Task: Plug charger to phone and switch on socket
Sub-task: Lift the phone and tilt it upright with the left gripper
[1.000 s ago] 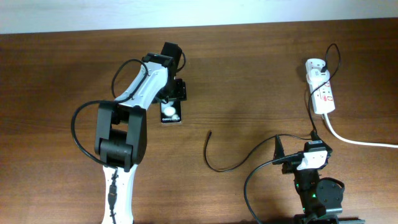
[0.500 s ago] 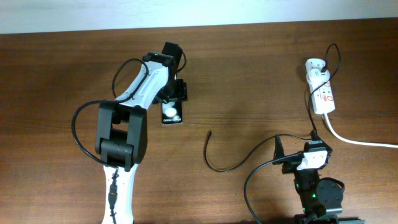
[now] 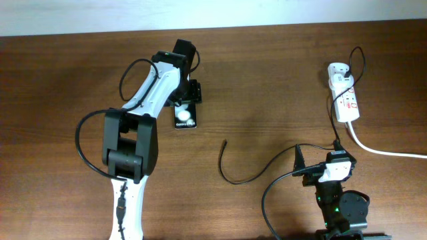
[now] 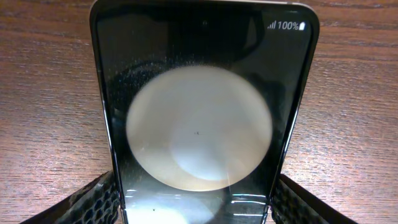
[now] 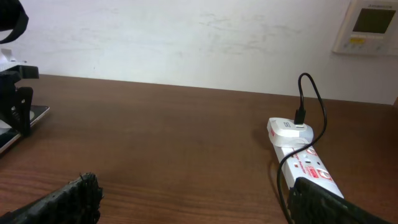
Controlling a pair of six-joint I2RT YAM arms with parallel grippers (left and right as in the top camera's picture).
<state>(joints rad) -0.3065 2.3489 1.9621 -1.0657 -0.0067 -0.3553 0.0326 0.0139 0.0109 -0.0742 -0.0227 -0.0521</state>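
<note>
Wood table (image 3: 267, 73) w/ phone (image 3: 185, 119) (prob. flat), charger (image 3: 239, 181), socket (image 3: 347, 100)

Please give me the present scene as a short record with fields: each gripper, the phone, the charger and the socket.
left gripper: shut on the phone, one finger at each side edge
phone: face up, screen shows 100%
right gripper: open, empty
charger: lies loose on the table; plug tip apart from the phone
socket: at the far right, white adapter plugged in
switch position: cannot tell
</note>
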